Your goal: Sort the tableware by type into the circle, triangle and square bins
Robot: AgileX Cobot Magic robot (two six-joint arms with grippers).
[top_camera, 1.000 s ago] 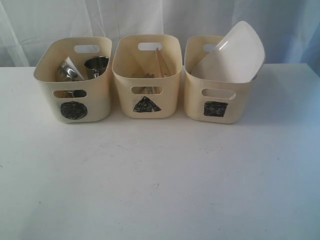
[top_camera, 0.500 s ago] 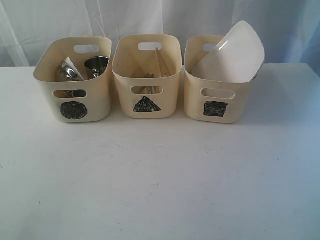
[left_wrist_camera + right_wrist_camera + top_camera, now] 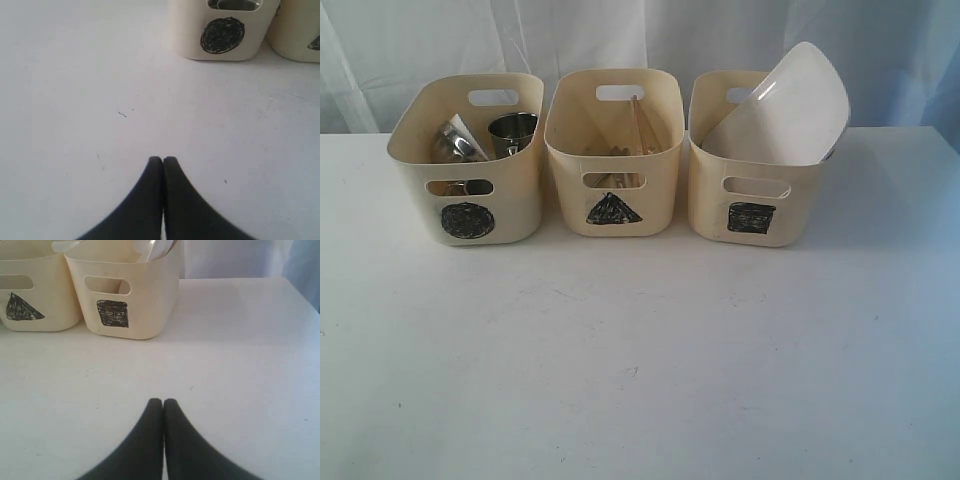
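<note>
Left gripper pressed together; right gripper too; plate in square bin, well apart.

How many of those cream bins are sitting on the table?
3, in a row: circle bin left, triangle bin middle, square bin right. None seems hidden.

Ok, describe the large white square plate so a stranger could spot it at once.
On the white table stand three cream plastic bins in a row; take the right-hand bin, marked with a black square. The large white square plate leans in it, a rounded corner rising well above the rim, higher than anything in the other bins.
</note>
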